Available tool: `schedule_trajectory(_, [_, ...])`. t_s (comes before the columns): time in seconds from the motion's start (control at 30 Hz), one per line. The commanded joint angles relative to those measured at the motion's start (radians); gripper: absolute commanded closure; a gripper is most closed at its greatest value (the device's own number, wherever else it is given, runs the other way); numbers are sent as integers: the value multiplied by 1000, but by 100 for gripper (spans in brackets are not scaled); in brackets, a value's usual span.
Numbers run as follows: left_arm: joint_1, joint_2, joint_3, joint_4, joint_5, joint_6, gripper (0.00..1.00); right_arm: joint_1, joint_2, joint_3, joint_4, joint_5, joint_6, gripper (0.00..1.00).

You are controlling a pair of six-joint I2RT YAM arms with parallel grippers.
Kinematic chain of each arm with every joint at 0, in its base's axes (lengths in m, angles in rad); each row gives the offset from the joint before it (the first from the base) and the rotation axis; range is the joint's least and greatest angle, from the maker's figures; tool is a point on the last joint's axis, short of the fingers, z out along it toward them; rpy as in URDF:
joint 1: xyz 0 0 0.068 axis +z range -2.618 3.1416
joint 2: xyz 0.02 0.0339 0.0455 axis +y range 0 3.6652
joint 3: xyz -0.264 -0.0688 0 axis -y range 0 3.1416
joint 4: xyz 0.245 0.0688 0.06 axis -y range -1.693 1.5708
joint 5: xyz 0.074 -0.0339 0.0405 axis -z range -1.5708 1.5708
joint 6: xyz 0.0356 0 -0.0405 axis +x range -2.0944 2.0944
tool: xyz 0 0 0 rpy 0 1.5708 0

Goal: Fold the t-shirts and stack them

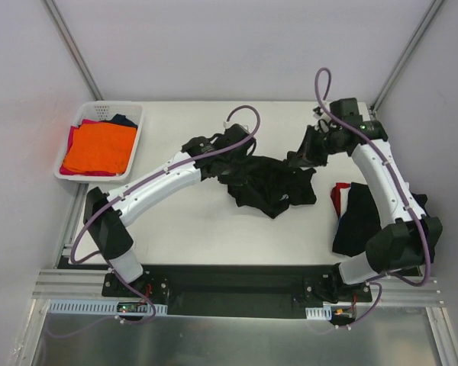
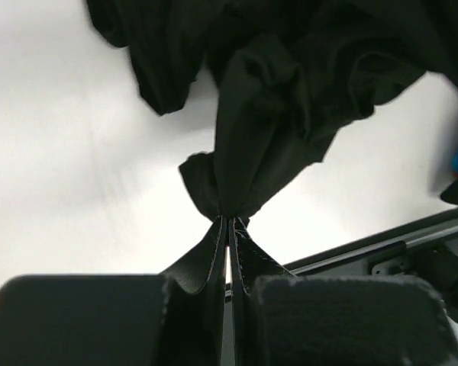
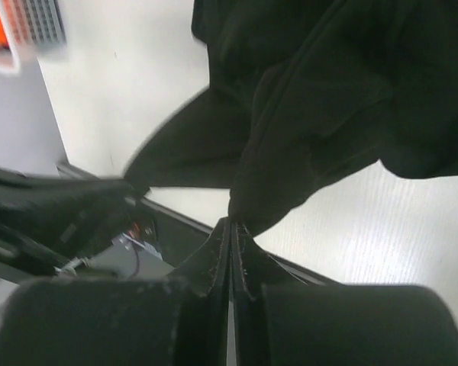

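A crumpled black t-shirt [image 1: 269, 185] is held between both grippers over the middle of the table. My left gripper [image 1: 214, 166] is shut on its left edge; in the left wrist view the cloth [image 2: 267, 114] bunches at the closed fingertips [image 2: 230, 221]. My right gripper [image 1: 301, 158] is shut on its upper right edge; in the right wrist view the cloth [image 3: 328, 99] hangs from the closed fingertips [image 3: 230, 223]. A folded stack of t-shirts [image 1: 356, 216], black on top with red and white showing, lies at the right. Orange, red and navy t-shirts [image 1: 101, 147] lie in the basket.
A white lattice basket [image 1: 134, 137] stands at the table's far left. The black rail [image 1: 237, 278] runs along the near edge by the arm bases. Grey walls enclose the table at the back and sides.
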Motion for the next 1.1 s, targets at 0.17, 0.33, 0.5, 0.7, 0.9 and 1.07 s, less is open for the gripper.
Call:
schedule_trajectory(0.17, [91,-216,-187,-166,-47,-64,100,263,-108,-196,19,84,19,99])
schedule_trajectory(0.33, [91,-304,-350,-195,9,-159,100,322,-143,-242,-24,127,15,99])
schedule_trajectory(0.5, [91,-349,-267,-329,-75,-190,100,322,-197,-185,-102,205,-25,99])
schedule_trajectory(0.7, [92,-326,42,-483,-167,-205,100,320,-232,-39,-191,263,-42,99])
schedule_trajectory(0.9, [91,-333,208,-548,-185,-195,100,317,-312,34,-199,308,-30,99])
schedule_trajectory(1.07, [89,-397,255,-557,-182,-138,100,317,-393,79,-222,400,-31,99])
